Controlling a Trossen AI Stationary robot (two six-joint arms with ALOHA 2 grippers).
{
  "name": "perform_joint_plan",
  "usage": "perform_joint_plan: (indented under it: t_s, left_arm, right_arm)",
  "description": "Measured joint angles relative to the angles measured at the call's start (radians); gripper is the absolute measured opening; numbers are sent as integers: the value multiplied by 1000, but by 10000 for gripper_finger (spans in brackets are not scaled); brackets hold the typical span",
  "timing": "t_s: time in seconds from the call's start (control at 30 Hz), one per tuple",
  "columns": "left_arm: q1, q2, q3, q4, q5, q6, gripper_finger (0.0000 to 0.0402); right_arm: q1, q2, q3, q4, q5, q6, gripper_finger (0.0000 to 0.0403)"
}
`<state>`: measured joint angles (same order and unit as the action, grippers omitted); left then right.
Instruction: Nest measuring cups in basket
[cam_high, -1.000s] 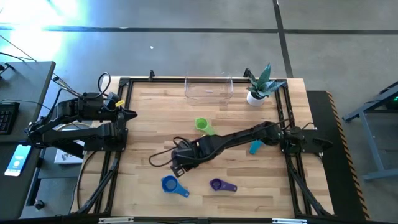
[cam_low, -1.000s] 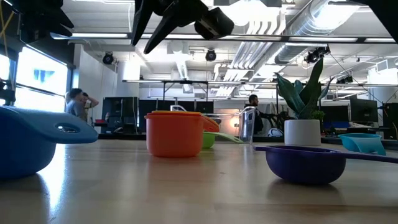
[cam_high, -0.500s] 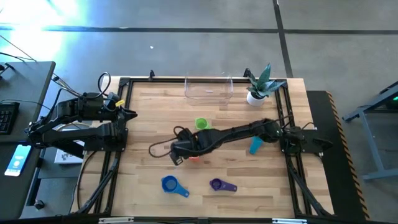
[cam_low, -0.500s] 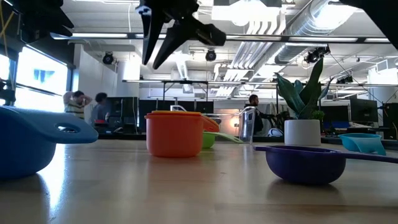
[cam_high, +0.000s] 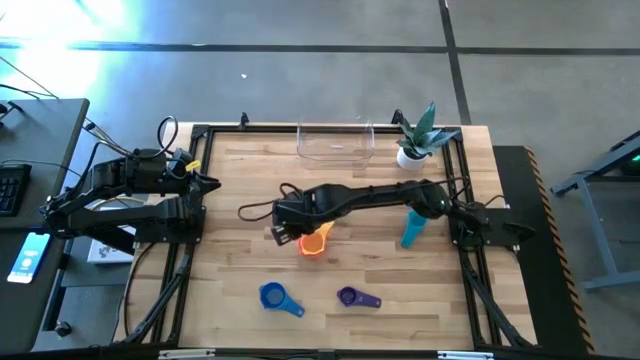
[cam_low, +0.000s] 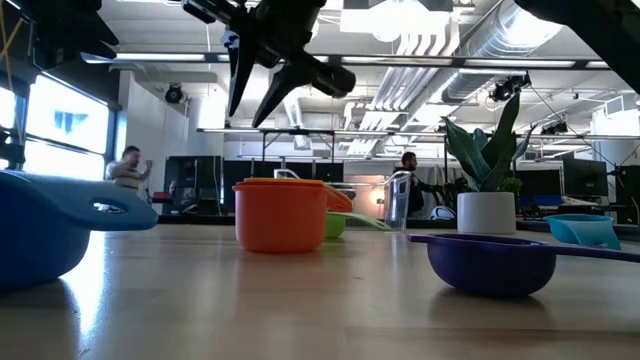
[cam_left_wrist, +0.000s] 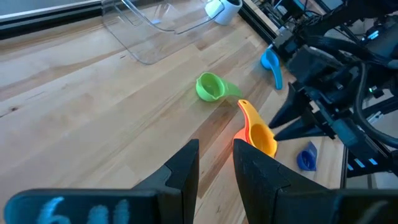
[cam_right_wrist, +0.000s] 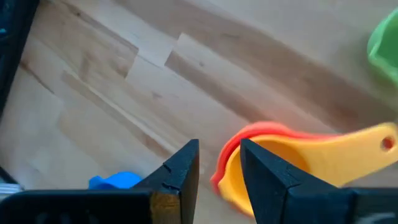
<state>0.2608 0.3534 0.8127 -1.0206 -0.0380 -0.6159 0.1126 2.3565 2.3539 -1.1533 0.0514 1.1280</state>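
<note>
While the right gripper hangs slightly parted and empty above the yellow plastic scoop nested in the orange one mid-table, the green cup lies between them and the clear rectangular basket at the far edge.

Orange cup holds a yellow one; others are green, blue, purple, light blue. The basket is clear. The tabletop is pale striped wood.

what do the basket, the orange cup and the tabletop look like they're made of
The basket looks like clear hard plastic: the wood grain shows through its walls, and its rims catch glints. The orange cup appears to be moulded plastic with a smooth, slightly glossy skin and even colour. The tabletop looks like butcher-block wood, made of joined strips with visible grain, probably sealed given its soft sheen in the low view.
</note>
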Motion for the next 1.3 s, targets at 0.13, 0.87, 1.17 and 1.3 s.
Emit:
perform_joint_plan:
  t_s: [0.13, 0.87, 1.17, 1.3]
  left_arm:
    - [0, 0, 0, 0, 0, 0, 90]
    - [0, 0, 0, -7, 0, 0, 90]
    - [0, 0, 0, -8, 0, 0, 90]
    - [0, 0, 0, -8, 0, 0, 90]
  right_arm:
    - [22, 0, 0, -7, 6, 51, 110]
    - [81, 4, -79, 43, 26, 122, 110]
    - [70, 14, -78, 27, 65, 125, 110]
    - [71, 28, -79, 20, 52, 125, 110]
